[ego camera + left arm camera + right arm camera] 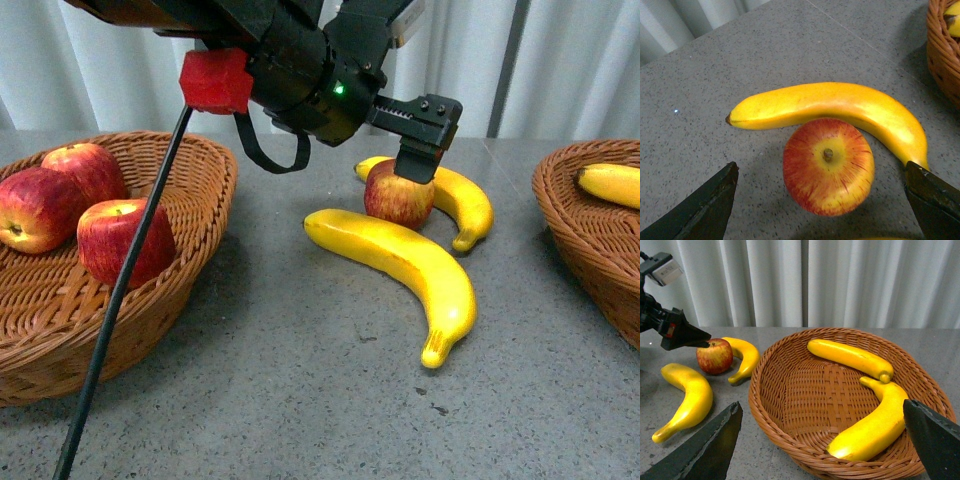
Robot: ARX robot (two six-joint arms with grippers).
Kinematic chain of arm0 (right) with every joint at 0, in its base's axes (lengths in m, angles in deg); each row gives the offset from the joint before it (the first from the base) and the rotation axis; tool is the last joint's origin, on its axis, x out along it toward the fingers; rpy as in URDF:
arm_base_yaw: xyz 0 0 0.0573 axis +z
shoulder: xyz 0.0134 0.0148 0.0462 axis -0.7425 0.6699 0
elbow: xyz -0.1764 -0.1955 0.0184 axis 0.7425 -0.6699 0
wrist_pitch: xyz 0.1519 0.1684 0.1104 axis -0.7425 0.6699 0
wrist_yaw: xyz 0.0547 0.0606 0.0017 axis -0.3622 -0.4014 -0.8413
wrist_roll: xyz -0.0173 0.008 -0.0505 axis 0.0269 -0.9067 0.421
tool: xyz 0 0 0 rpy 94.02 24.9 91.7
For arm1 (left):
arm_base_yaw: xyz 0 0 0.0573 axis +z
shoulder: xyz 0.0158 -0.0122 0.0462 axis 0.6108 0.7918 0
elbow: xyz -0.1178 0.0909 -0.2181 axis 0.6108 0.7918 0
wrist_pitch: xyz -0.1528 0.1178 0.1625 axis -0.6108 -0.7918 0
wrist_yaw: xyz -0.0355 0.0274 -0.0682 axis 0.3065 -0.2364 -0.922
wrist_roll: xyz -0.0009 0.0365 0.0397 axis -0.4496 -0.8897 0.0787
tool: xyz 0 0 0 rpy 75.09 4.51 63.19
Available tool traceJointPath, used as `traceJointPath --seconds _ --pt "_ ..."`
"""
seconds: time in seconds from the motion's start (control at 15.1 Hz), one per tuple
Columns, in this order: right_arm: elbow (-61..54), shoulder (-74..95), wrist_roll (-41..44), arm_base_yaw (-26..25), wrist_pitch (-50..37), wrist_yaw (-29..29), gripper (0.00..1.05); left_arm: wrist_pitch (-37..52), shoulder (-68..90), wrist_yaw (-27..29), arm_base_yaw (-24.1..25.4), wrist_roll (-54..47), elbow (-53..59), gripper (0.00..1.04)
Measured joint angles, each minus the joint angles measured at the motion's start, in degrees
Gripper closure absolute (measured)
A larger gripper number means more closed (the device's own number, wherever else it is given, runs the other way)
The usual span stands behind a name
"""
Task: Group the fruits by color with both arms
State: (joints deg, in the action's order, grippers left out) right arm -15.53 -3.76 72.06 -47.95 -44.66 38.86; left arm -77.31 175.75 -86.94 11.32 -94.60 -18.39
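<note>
Grey bench (pixel 700 90) below; my left hand (pixel 821 172) hangs wide open and empty, straddling the apple (pixel 398 197). Closing crooked, I could snag the banana (pixel 840 107) just beyond it.

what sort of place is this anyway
Likely a robot test setup, not a home: a grey speckled table, a plain white curtain behind it, and a basket of apples staged for sorting.

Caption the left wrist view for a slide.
Open left gripper poised above a red apple lying beside a yellow banana on the grey table.
</note>
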Motion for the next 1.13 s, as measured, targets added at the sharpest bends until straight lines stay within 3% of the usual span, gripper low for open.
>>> traceJointPath --seconds 0.46,0.93,0.99,1.06,1.13 --pt "0.00 0.00 0.00 0.00 0.00 0.00 0.07 -2.05 8.31 -2.10 0.24 -2.08 -10.40 0.07" --pt "0.00 0.00 0.00 0.00 0.00 0.00 0.07 -2.78 12.24 -2.91 -0.24 -2.40 -11.08 0.07" --pt "0.00 0.00 0.00 0.00 0.00 0.00 0.07 -2.97 12.26 -2.91 -0.37 -2.43 -11.08 0.13" --pt "0.00 0.00 0.00 0.00 0.00 0.00 0.07 -3.19 12.28 -2.91 -0.48 -2.40 -11.30 0.29" --pt "0.00 0.00 0.00 0.00 0.00 0.00 0.07 -3.21 12.33 -2.99 -0.57 -2.40 -11.45 0.34"
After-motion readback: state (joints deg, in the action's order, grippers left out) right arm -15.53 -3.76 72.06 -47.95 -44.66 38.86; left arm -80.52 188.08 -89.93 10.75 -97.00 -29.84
